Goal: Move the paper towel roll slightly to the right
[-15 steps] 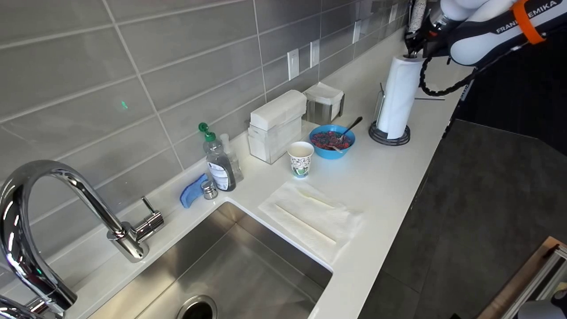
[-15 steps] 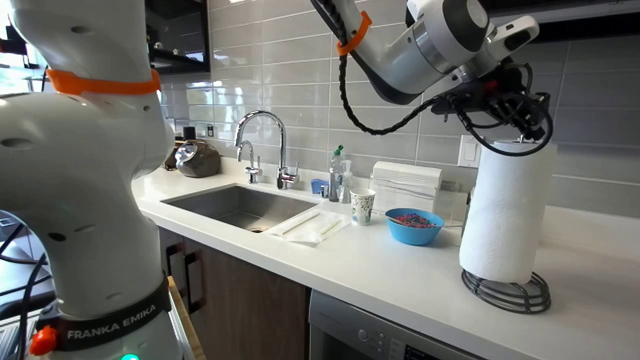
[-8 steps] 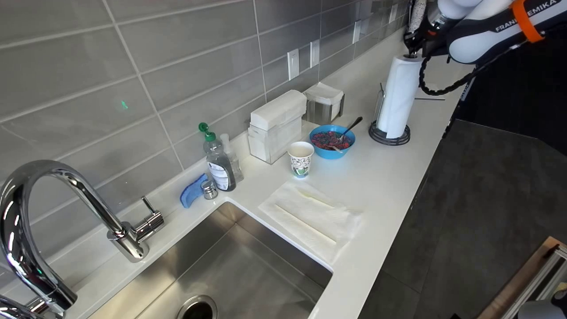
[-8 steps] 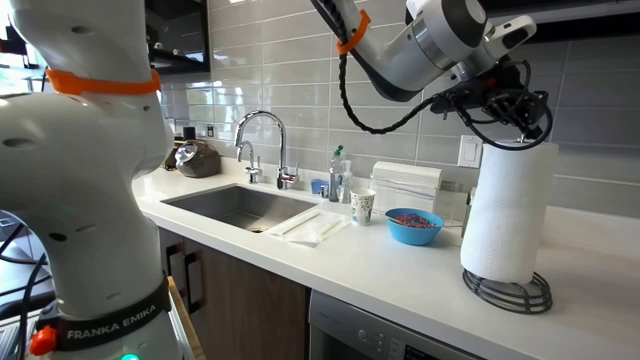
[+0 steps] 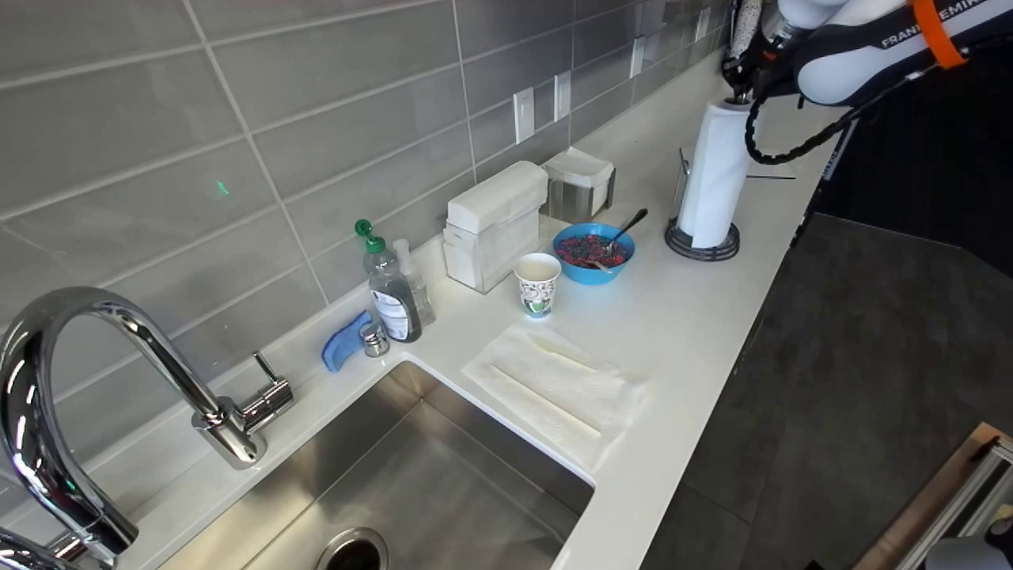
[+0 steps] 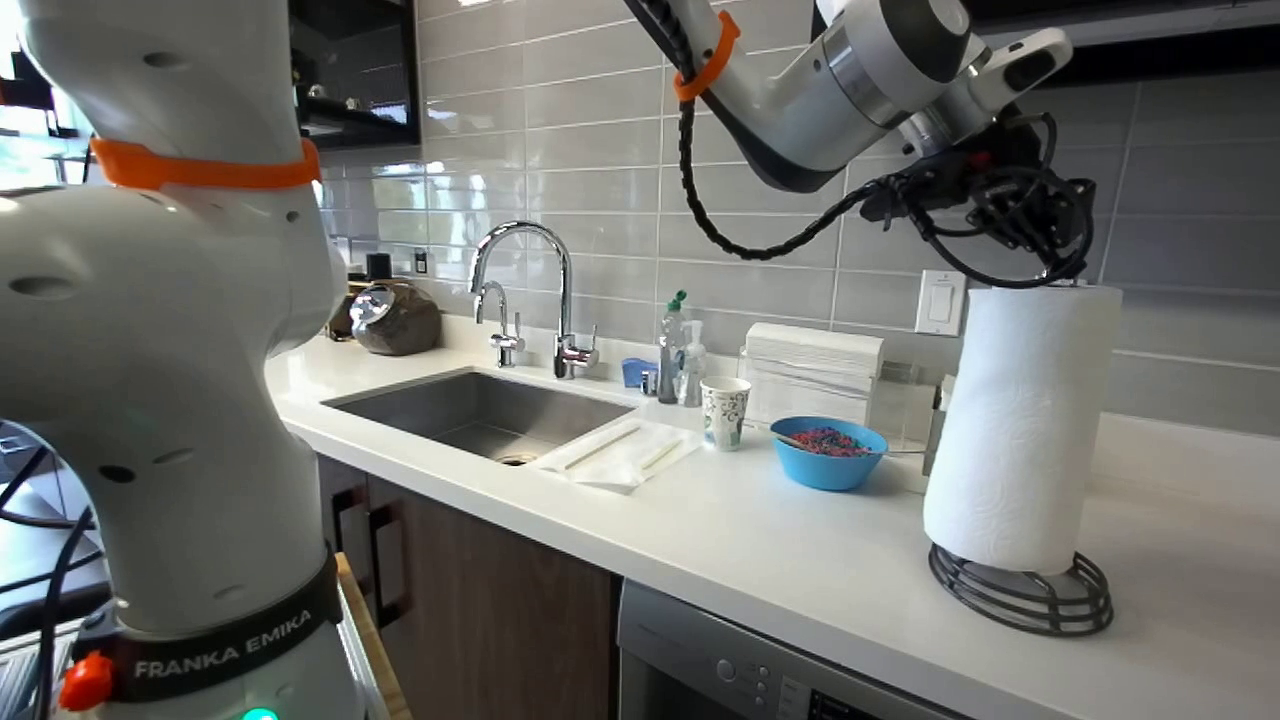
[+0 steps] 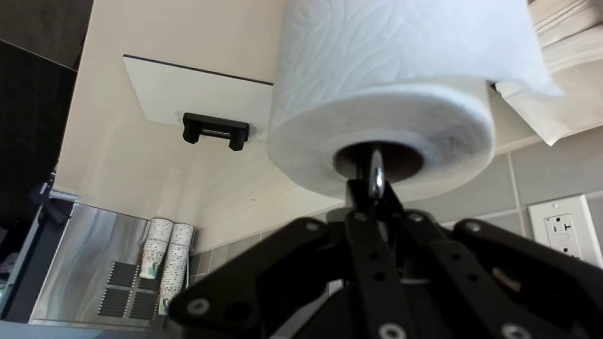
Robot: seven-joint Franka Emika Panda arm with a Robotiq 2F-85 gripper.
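Observation:
The paper towel roll (image 5: 715,178) is a tall white cylinder on a dark round wire base (image 6: 1030,600) on the counter. It leans a little, top to the right, in both exterior views. My gripper (image 5: 737,89) is above the roll's top, and also shows in an exterior view (image 6: 1070,265). In the wrist view the gripper (image 7: 374,188) is shut on the shiny top of the centre post (image 7: 376,172), which sticks out of the roll's core. The lower post is hidden inside the roll. I cannot tell whether the base sits flat.
A blue bowl (image 5: 593,269) with a spoon, a paper cup (image 5: 537,285) and napkin dispensers (image 5: 495,229) stand left of the roll. A folded white cloth (image 5: 506,372) lies by the sink (image 5: 443,475). A flat white panel with a black handle (image 7: 216,127) lies beyond the roll.
The roll and its base have shifted slightly to the right in both exterior views. The arm has moved a little, with the gripper still on the post.

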